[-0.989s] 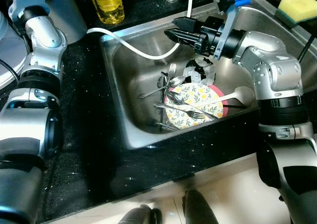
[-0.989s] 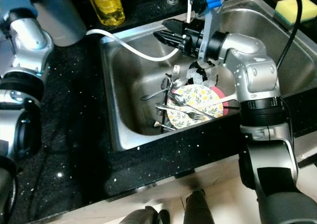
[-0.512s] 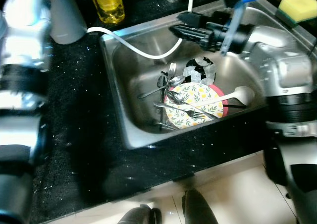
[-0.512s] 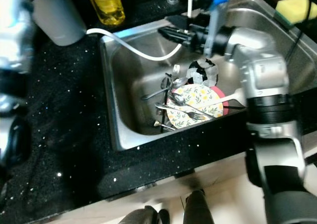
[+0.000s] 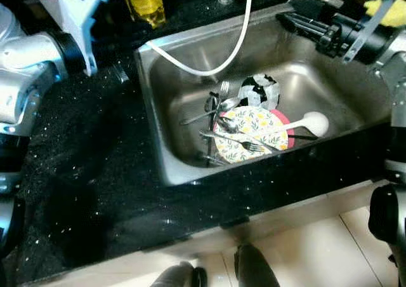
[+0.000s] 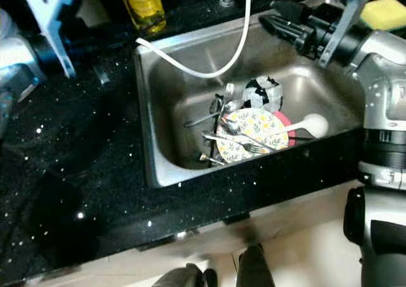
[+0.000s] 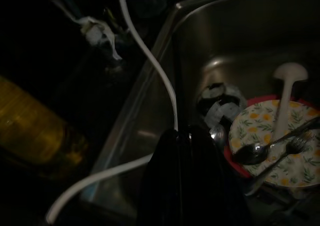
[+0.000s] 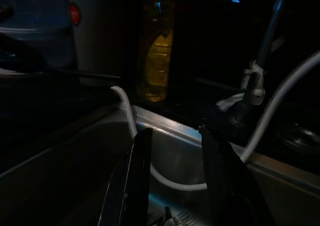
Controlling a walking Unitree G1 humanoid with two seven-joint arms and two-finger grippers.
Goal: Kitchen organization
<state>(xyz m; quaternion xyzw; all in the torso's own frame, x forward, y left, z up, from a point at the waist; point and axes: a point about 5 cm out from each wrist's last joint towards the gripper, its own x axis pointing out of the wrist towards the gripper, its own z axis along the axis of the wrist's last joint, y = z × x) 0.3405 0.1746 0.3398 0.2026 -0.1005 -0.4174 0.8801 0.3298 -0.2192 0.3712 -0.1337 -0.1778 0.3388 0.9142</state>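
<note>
1. Left eye view: a steel sink (image 5: 165,153) holds a floral plate (image 5: 250,134) under forks, a ladle (image 5: 314,123) beside it.
2. Right gripper (image 5: 293,21) hovers over the sink's far corner, fingers slightly parted, empty.
3. Left gripper (image 7: 187,186): state unclear.
4. Likely step: reaching in; next, descend onto cutlery.

Brushed steel sink (image 5: 158,77) — glossy, speckled black stone counter (image 5: 95,173).

Right arm raised and extended, elbow bent; right gripper (image 6: 274,21) points toward the robot's left, its two black fingers (image 8: 131,178) parted with nothing between them. Left arm bent at the robot's left side; left gripper (image 7: 187,181) closed, empty.
</note>
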